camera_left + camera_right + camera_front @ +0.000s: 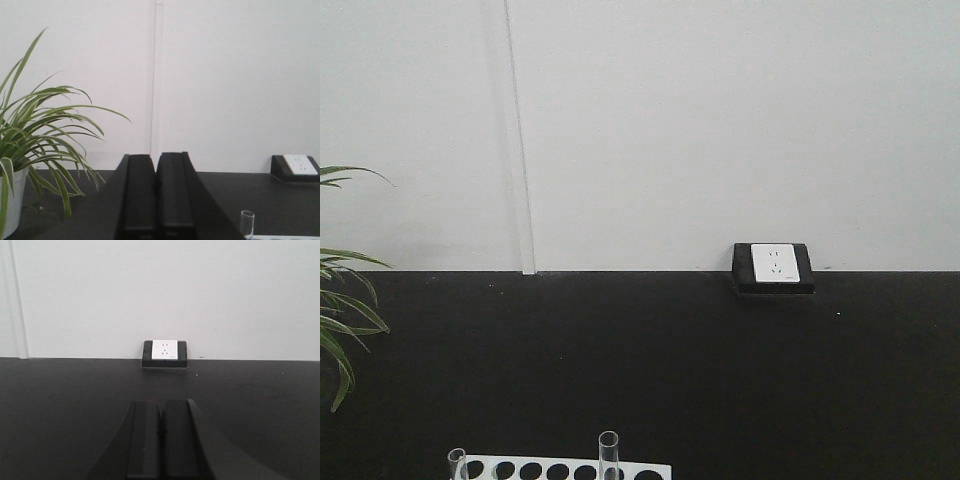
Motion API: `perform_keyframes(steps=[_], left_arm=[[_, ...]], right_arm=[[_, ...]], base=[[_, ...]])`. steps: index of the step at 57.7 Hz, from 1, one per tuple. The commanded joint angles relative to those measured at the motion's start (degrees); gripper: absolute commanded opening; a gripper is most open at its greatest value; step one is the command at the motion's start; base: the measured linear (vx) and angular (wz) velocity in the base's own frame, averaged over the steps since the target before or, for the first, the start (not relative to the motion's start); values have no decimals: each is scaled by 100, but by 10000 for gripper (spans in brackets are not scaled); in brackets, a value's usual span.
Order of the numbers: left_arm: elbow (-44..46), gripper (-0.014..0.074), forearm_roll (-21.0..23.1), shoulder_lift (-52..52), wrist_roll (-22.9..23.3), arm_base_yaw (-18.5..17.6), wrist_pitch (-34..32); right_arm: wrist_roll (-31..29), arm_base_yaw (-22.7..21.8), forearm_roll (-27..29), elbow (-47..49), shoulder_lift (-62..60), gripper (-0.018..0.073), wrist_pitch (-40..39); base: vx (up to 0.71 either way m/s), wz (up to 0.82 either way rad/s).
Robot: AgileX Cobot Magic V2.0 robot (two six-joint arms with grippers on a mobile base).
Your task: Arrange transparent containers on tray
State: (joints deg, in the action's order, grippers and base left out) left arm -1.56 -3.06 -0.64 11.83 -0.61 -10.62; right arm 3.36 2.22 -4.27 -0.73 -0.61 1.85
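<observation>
Two test tubes (pixel 609 452) stand in the white rack (pixel 560 469), front view. Left wrist: my left gripper (pixel 156 165) is closed and empty, with one tube low to its right. Right wrist: my right gripper (pixel 161 407) is closed and empty, with no tube ahead. The glass looks light, slick and brittle, so I'd pinch mid-shaft.

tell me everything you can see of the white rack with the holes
The rack is a flat white plate, plastic by its look, with a row of round dark holes. Only its top shows, at the bottom edge of the front view, against the black table. Two clear glass tubes stand upright in it: the left tube at its left end, the taller tube right of the middle. The other visible holes are empty.
</observation>
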Motion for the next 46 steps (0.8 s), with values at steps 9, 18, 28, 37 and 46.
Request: perform_keyframes(steps=[9, 18, 28, 37, 46], left_arm=[[1450, -7, 58, 156, 187, 10, 642], [2587, -7, 58, 898, 187, 10, 1516], [3130, -7, 53, 1811, 187, 10, 1532], [3092, -6, 60, 2550, 187, 10, 1595], [3092, 13, 60, 3176, 192, 10, 1712]], right_arm=[[-33, -43, -73, 1450, 343, -11, 255], [-33, -43, -73, 2241, 1110, -11, 509], [-33, -43, -96, 2425, 1910, -11, 398], [-33, -43, -41, 2425, 2526, -10, 383], [-33, -43, -47, 2425, 2937, -4, 376]], base=[[0, 0], [0, 0], [0, 0], [0, 0], [0, 0]])
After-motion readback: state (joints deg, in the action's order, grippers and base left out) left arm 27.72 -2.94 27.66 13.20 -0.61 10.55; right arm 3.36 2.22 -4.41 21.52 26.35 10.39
